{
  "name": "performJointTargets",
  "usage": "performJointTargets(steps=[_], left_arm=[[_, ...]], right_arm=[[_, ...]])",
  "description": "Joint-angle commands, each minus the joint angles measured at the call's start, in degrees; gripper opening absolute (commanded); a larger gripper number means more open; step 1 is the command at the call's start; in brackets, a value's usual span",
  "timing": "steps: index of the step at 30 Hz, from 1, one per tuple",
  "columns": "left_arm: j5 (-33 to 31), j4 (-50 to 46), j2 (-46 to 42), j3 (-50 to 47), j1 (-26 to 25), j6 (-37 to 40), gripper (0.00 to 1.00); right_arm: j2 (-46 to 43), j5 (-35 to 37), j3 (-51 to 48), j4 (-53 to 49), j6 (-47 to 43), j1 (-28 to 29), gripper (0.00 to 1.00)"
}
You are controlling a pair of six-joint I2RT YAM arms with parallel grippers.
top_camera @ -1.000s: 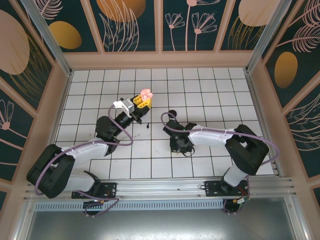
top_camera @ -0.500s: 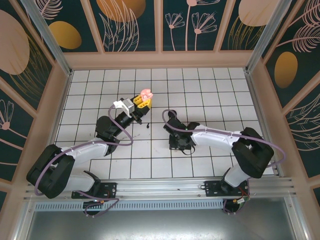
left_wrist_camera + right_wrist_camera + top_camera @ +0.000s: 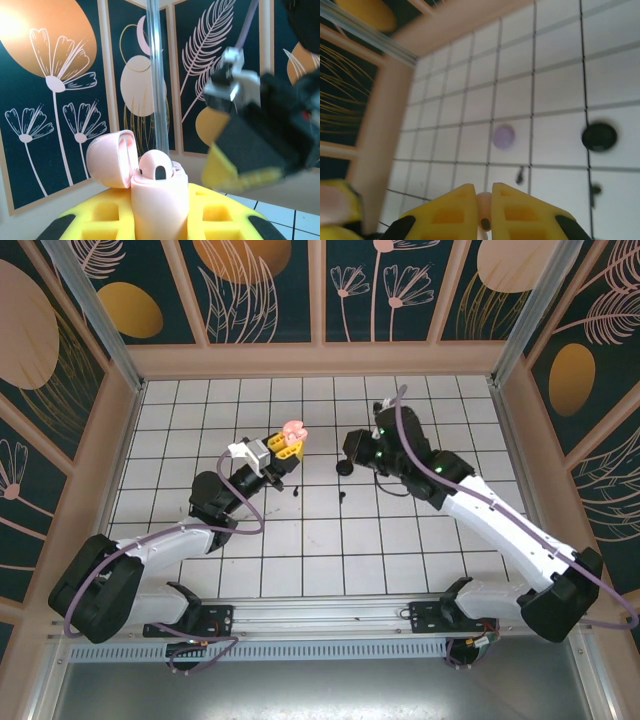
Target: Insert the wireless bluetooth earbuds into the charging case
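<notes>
Charging case (image 3: 159, 195), pink, stands clamped between the left gripper's (image 3: 283, 447) fingers at about 11 o'clock of the table's (image 3: 300, 560) middle, its lid (image 3: 112, 159) hinged open. Near its 3 o'clock the right gripper (image 3: 482, 192) is pinched together on a small pink earbud (image 3: 483, 215). By my reading, pickup is done; carrying it across and seating it in a socket remain. Whether the case already holds one, I cannot tell.

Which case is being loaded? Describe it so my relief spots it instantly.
Over the white tiled floor, find the left gripper, near the middle. Clamped in it stands the pink charging case. Unlike the black round piece lying on the tiles nearby, it is pink, raised and has its lid flipped open.
</notes>
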Motion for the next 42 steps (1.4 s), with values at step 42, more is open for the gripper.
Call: performJointTargets(steps=[42], left_arm=[[2.3,3.4,3.9,7.8,-0.4,0.4,0.00]], right_arm=[[1.2,-10.2,-4.6,34.6,-4.4,4.3,0.10]])
